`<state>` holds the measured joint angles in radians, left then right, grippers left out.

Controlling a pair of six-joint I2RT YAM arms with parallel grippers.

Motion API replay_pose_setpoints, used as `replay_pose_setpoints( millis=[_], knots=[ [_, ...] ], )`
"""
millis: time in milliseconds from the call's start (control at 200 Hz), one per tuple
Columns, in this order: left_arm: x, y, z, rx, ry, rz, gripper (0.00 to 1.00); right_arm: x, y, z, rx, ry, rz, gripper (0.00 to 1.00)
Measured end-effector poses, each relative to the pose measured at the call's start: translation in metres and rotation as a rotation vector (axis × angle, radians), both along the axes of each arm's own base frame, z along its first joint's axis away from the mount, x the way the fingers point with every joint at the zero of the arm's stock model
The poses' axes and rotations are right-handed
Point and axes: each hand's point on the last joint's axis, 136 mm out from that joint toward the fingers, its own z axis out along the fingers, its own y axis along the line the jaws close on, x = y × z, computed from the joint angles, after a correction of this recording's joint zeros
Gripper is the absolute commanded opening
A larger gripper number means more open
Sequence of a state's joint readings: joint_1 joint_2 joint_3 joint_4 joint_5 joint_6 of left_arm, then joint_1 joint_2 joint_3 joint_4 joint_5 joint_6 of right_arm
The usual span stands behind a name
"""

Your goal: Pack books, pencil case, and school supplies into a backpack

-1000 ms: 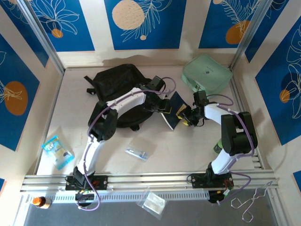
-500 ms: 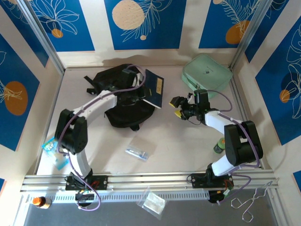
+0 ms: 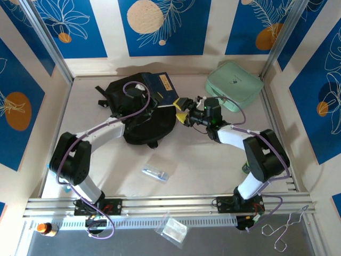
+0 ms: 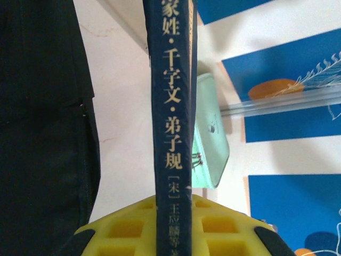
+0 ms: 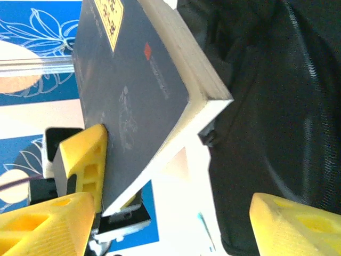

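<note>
Clearly, book (image 3: 163, 87) hangs over backpack (image 3: 123, 89) edge.
Left gripper (image 3: 155, 104) clamps one end, spine pointing away from it; right gripper (image 3: 184, 109) gapes empty just beside the book's corner.

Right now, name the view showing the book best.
Right wrist: the book close up, navy cover, yellow label and page edges. Left wrist gives its lettered spine; top external shows it small, by the backpack.
</note>
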<state>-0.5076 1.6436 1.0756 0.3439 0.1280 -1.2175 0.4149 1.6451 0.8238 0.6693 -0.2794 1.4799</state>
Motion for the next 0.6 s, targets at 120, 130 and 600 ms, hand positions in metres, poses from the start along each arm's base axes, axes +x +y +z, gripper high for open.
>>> replay_pose_setpoints(
  millis=[120, 130, 600],
  knots=[
    [0.001, 0.002, 0.005, -0.041, -0.014, 0.036, 0.0, 0.012, 0.014, 0.007, 0.051, -0.019, -0.009, 0.72],
    [0.001, 0.002, 0.005, -0.044, -0.015, 0.039, 0.0, 0.013, 0.015, 0.008, 0.055, -0.02, -0.012, 0.72],
    [0.006, 0.004, 0.022, -0.141, -0.048, 0.083, 0.0, 0.037, 0.039, 0.028, 0.149, -0.055, -0.035, 0.43]
  ],
)
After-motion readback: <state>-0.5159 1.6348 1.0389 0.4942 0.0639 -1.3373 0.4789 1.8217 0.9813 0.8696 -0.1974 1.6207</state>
